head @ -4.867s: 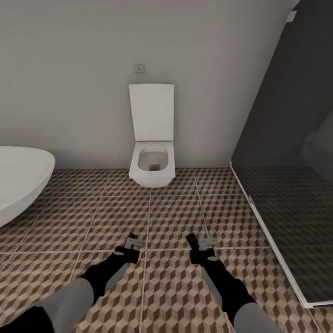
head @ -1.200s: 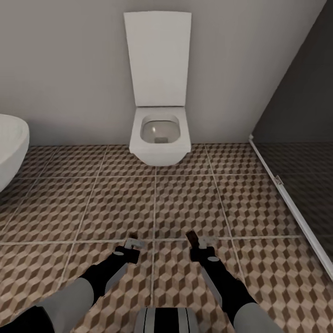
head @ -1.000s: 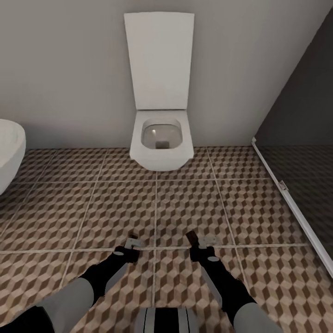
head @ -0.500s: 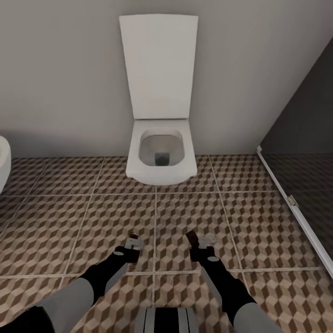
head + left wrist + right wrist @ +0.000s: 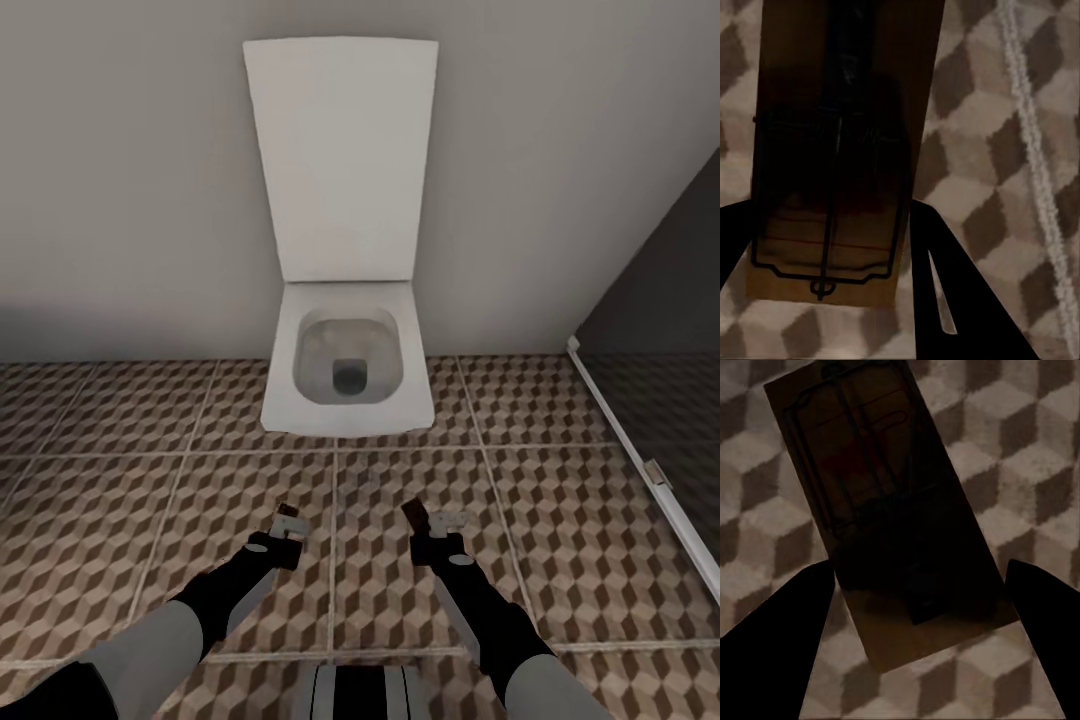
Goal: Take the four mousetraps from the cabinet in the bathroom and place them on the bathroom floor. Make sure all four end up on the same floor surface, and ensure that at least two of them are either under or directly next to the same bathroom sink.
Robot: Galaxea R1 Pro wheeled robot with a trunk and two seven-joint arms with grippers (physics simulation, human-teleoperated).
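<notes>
Both arms reach forward low over the bathroom floor (image 5: pixel 150 480) of cube-patterned tiles. My left gripper (image 5: pixel 288 526) is shut on a mousetrap (image 5: pixel 832 150), a brown wooden board with dark wire parts, seen between its dark fingers (image 5: pixel 945 300) in the left wrist view. My right gripper (image 5: pixel 436 522) is shut on a second mousetrap (image 5: pixel 885 502), whose brown end (image 5: pixel 412 514) sticks out in the head view. In the right wrist view the fingers (image 5: pixel 787 645) flank that board above the tiles. The cabinet and the sink are out of view.
A white wall-hung toilet (image 5: pixel 345 375) with its lid (image 5: pixel 340 160) raised stands straight ahead against the grey wall. A dark glass shower screen (image 5: pixel 670 290) with a white bottom frame (image 5: pixel 640 455) runs along the right. My base (image 5: pixel 360 695) shows at the bottom edge.
The camera has moved forward toward the toilet, which now looks larger and nearer; the white basin at the left has slid out of view. Both arms keep their pose and their mousetraps.
</notes>
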